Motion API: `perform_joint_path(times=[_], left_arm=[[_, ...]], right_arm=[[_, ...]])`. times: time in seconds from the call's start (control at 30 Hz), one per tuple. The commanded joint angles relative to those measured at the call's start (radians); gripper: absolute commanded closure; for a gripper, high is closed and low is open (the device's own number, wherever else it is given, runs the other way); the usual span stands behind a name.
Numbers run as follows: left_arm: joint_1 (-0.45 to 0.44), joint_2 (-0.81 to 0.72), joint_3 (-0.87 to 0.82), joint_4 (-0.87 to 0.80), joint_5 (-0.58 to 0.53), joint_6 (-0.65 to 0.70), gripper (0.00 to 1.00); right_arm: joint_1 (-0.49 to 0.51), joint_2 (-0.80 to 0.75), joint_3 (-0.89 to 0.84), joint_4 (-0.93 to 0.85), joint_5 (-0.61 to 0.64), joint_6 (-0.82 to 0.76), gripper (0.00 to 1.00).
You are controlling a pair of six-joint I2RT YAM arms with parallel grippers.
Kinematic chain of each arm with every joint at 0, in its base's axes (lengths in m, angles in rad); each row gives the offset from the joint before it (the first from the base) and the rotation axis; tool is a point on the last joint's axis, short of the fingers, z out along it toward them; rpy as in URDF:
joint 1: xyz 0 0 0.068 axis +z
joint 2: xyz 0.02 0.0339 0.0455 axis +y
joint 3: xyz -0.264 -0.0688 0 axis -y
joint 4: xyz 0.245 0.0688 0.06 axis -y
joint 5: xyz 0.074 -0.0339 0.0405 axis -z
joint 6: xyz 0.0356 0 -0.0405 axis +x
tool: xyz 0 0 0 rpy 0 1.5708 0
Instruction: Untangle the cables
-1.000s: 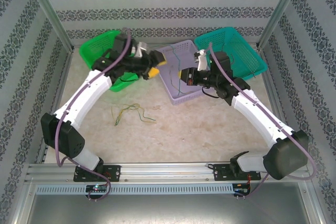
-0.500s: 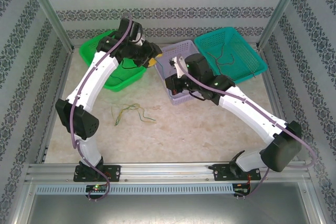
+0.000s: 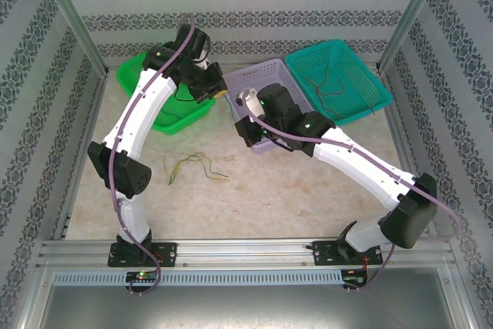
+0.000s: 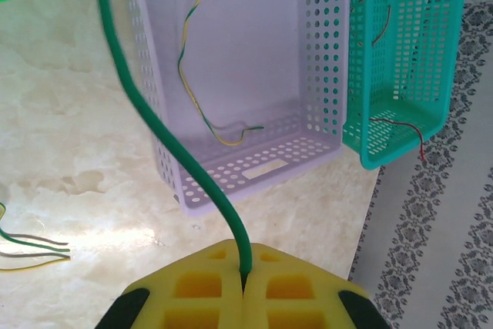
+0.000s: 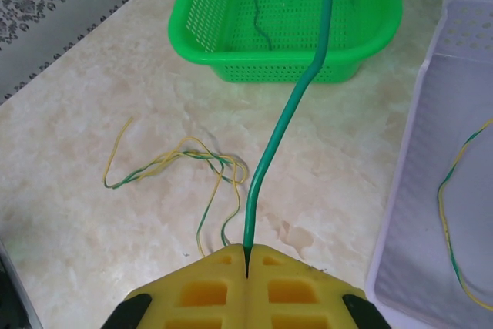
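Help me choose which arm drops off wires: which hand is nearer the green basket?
Left. The left hand is at the green basket's right edge. The right hand is further off, by the purple basket's near-left corner. Both pinch one green cable.

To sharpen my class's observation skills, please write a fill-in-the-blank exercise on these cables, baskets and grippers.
1. The thin cable pinched by the left gripper and right gripper is ____.
2. Perforated plastic baskets number ____: green basket, lilac basket, teal basket.
3. The loose yellow-green wire tangle lies on the ____.

Missing words: green; three; table.
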Motion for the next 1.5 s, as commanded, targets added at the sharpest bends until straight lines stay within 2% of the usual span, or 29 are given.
perform_joint_path(times=[0.0,0.07,0.13,0.23,0.37,0.43,0.53,0.67,0.87,1.03,1.07,1.17,1.2,1.23,1.47], left_arm=[[0.073,-0.013,0.013,0.044,0.097,0.067,1.0],[0.145,-0.016,0.006,0.106,0.163,0.076,1.0],[0.217,-0.027,-0.036,0.229,0.239,0.079,1.0],[0.316,-0.008,-0.057,0.402,0.324,0.103,1.0],[0.425,0.102,0.017,0.518,0.405,0.077,1.0],[0.457,0.165,0.076,0.544,0.411,0.083,1.0],[0.495,0.261,0.192,0.507,0.365,0.117,1.0],[0.532,0.4,0.403,0.278,0.247,0.128,1.0],[0.533,0.411,0.3,0.276,0.152,0.066,1.0],[0.514,0.45,0.284,0.236,0.047,0.02,1.0],[0.513,0.466,0.276,0.26,0.057,0.002,0.98],[0.506,0.522,0.345,0.267,0.091,-0.022,0.53],[0.502,0.534,0.389,0.238,0.08,-0.019,0.43],[0.498,0.537,0.423,0.22,0.072,-0.017,0.37],[0.473,0.393,0.363,0.137,0.034,-0.016,0.34]], right_arm=[[-0.025,-0.01,0.044,0.002,0.001,0.022,0.68],[-0.056,-0.038,0.036,0.011,-0.008,0.065,0.54],[-0.092,-0.066,0.017,0.023,-0.024,0.102,0.49],[-0.143,-0.099,-0.015,0.04,-0.065,0.144,0.48],[-0.174,-0.114,-0.033,0.019,-0.097,0.152,0.48],[-0.178,-0.118,-0.04,0.012,-0.1,0.151,0.48],[-0.181,-0.118,-0.044,0.0,-0.103,0.155,0.48],[-0.182,-0.116,-0.041,-0.016,-0.094,0.165,0.49],[-0.183,-0.111,-0.049,-0.033,-0.079,0.172,0.49],[-0.182,-0.108,-0.049,-0.039,-0.064,0.187,0.49],[-0.181,-0.108,-0.05,-0.038,-0.059,0.191,0.49],[-0.176,-0.114,-0.054,-0.046,-0.041,0.199,0.49],[-0.173,-0.115,-0.056,-0.052,-0.033,0.2,0.49],[-0.174,-0.117,-0.059,-0.056,-0.028,0.201,0.48],[-0.175,-0.123,-0.085,-0.045,-0.03,0.205,0.48]])
